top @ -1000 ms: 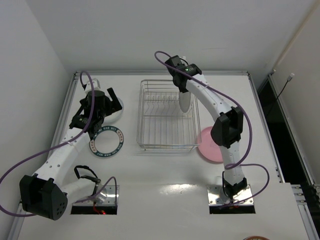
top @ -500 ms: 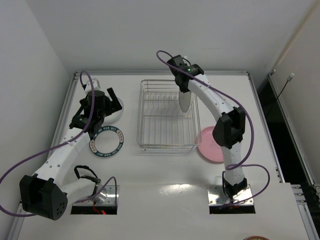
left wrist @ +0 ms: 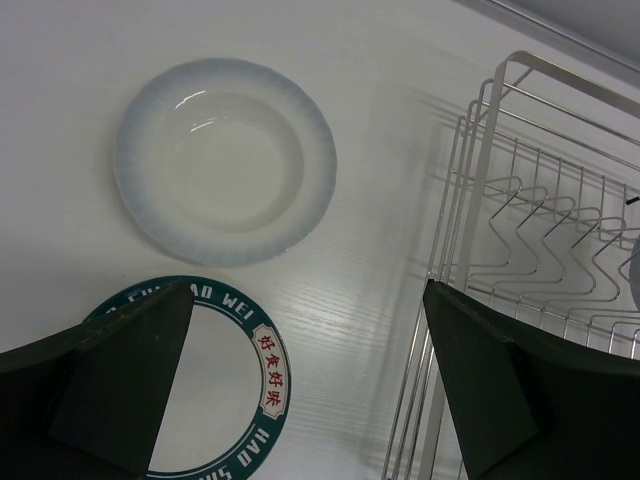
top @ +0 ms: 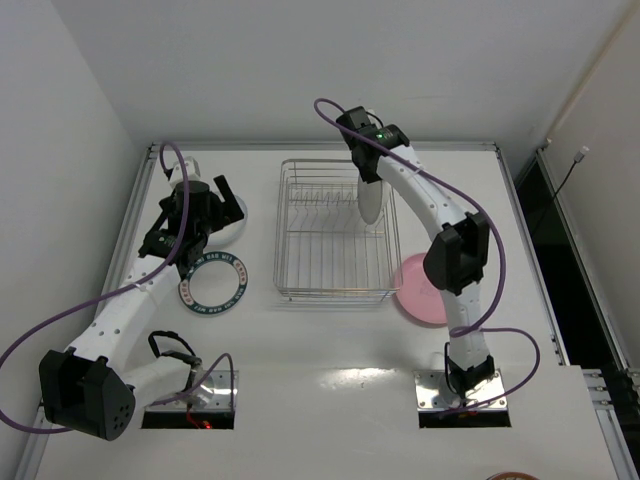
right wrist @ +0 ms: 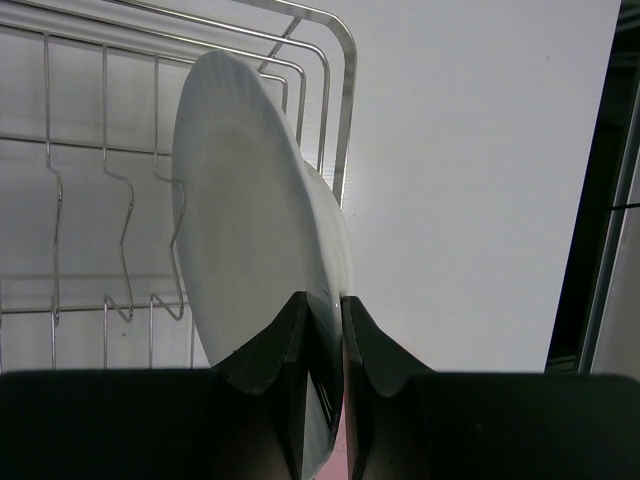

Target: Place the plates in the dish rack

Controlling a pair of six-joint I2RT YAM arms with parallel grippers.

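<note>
The right gripper (right wrist: pixel 325 305), pinching an upright white plate (right wrist: pixel 250 220) by its rim, is barely shifting inside the dish rack's (right wrist: pixel 345 100) right end, apparently seating it, while the left gripper (left wrist: pixel 305 390) is hovering, fingers spread.

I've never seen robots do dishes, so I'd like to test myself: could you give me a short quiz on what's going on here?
1. True or false: the left gripper is gripping a plate.
2. What does the right gripper hold? A) a pink plate B) a white plate on edge at the dish rack C) nothing
3. How many plates lie flat on the table?
Key: 1, false: it is open above the table. 2, B. 3, three: the pink plate, the lettered-rim plate and the shallow white plate.
</note>
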